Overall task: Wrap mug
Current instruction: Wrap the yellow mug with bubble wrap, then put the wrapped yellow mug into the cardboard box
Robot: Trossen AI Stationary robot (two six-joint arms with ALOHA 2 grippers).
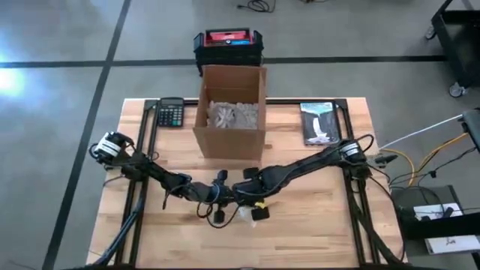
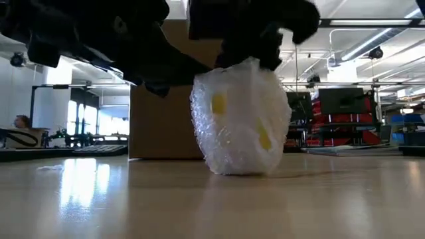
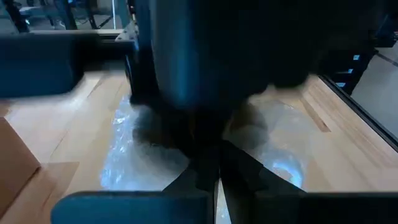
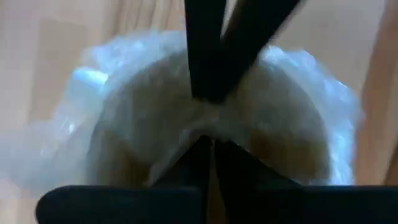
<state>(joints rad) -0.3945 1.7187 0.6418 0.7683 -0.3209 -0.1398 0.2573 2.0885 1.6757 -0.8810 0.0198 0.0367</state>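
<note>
Wooden planks make the surface [image 1: 315, 225] that I work on, with grey floor around it. Near its front middle stands the mug [image 2: 242, 119], fully covered in bubble wrap [image 2: 229, 149], with some yellow showing through the plastic. In the low view the bundle sits upright on the wood.

My right tool [image 4: 208, 152] is on top of the bundle; its fingers are pressed together and pinch a fold of the bubble wrap. My left tool [image 3: 214, 171] is just beside it, over the same bundle, and its fingers also look pressed together, but I cannot tell whether they hold any wrap. In the high view both arms meet over the bundle.

Behind the mug stands an open cardboard box [image 1: 231, 112] with crumpled packing material inside. A calculator [image 1: 171, 112] lies at the far left corner, and a picture booklet [image 1: 319, 122] at the far right.
</note>
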